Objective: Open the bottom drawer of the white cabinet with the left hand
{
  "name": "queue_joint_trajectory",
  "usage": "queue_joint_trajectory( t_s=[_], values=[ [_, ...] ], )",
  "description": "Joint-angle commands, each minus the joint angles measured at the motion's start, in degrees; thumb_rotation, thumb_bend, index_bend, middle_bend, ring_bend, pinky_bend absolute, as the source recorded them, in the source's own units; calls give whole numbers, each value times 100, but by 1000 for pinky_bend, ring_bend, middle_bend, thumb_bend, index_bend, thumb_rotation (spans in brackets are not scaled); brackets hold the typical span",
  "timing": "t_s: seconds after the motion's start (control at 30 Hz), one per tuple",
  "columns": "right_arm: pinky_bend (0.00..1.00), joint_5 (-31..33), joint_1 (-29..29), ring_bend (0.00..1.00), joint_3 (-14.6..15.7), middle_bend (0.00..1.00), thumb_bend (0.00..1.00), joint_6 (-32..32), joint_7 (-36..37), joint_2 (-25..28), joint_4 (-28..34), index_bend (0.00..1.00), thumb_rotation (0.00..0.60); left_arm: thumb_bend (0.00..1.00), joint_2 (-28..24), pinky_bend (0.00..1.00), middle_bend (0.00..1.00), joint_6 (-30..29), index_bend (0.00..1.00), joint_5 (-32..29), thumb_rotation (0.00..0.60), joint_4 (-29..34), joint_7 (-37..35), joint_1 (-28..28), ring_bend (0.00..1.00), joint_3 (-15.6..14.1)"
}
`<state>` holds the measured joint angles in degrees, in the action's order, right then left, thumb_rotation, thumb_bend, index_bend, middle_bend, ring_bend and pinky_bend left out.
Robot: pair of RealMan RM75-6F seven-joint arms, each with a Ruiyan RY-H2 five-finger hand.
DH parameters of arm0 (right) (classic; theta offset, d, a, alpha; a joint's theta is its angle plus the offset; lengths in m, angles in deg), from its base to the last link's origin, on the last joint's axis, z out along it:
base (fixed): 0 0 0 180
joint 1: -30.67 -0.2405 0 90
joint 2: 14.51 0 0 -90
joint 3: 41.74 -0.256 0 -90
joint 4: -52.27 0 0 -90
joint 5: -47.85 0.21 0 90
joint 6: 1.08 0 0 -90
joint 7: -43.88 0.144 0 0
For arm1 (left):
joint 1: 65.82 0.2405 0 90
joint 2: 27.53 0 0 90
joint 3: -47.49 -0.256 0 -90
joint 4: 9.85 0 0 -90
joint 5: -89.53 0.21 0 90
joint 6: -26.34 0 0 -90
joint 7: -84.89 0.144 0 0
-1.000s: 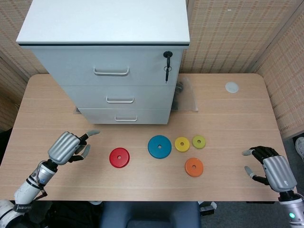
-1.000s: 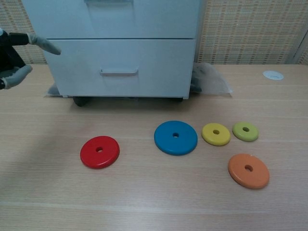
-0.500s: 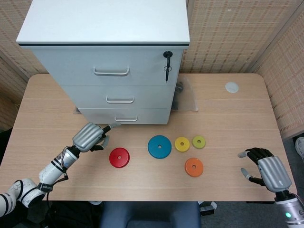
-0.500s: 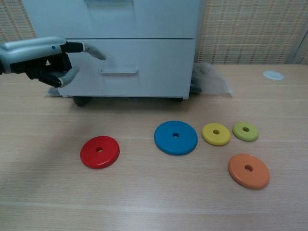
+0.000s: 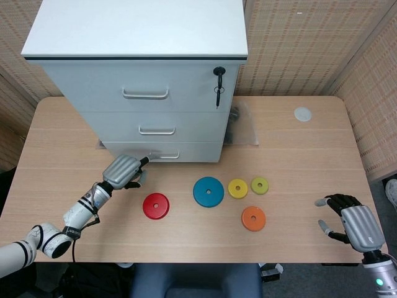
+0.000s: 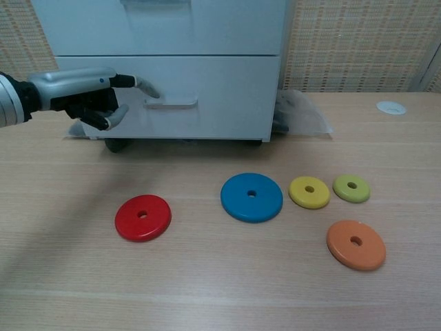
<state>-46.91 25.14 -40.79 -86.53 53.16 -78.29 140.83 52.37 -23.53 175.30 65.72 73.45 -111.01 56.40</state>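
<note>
Now metal left hand (image 6: 89, 96) empty, finger outstretched beside bottom drawer's bar handle (image 6: 171, 104)

Each robot hand, left (image 5: 122, 171) and right (image 5: 352, 221), has a silver back, black palm and grey fingertips.

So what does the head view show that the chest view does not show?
Only the head view shows the right hand, the cabinet top, the top drawer and the key. Only the chest view shows the wheel under the cabinet. Both show the left hand at the bottom drawer's handle, the five discs and the white cap.
</note>
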Motion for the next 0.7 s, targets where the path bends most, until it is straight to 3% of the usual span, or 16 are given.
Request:
queue_joint_trajectory(
  t_s=[0.03,0.7],
  values=[
    [291,8,10,285,7,379,275,-7,20,-5,-17,376,600,682,56,1000,949,98,147,-101,600,-80,-18,-67,991,-1],
    [291,76,45,285,10,379,274,-20,73,1,-75,375,600,683,228,1000,949,332,170,-343,600,-246,-7,-337,991,-74]
  ],
)
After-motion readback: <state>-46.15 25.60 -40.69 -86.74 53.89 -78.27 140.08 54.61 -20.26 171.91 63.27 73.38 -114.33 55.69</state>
